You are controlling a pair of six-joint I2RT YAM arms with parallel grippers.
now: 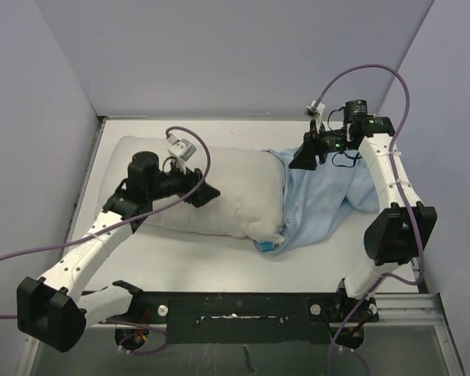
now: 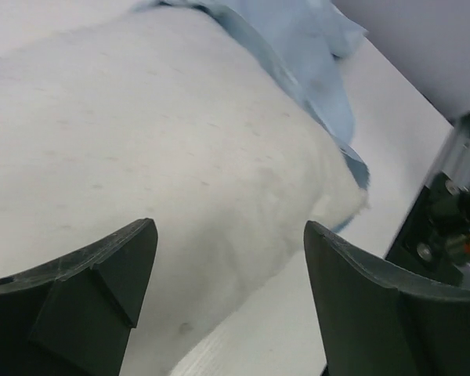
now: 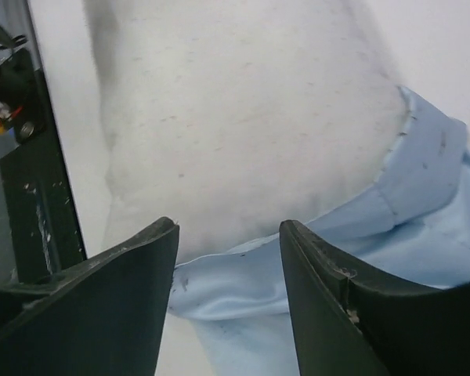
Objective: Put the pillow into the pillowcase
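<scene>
The pillow (image 1: pixel 227 192) lies on the bench (image 1: pixel 219 262), one end just inside the pillowcase (image 1: pixel 321 207) mouth. The left end effector (image 1: pixel 204 193) and right end effector (image 1: pixel 301 160) hang released. Insertion looks barely begun; next, grip the hem (image 3: pixel 399 145) and draw it along.

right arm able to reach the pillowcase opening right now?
Probably yes: the right claw is open just above the pillowcase hem where it wraps the pillow, with nothing in between.
</scene>
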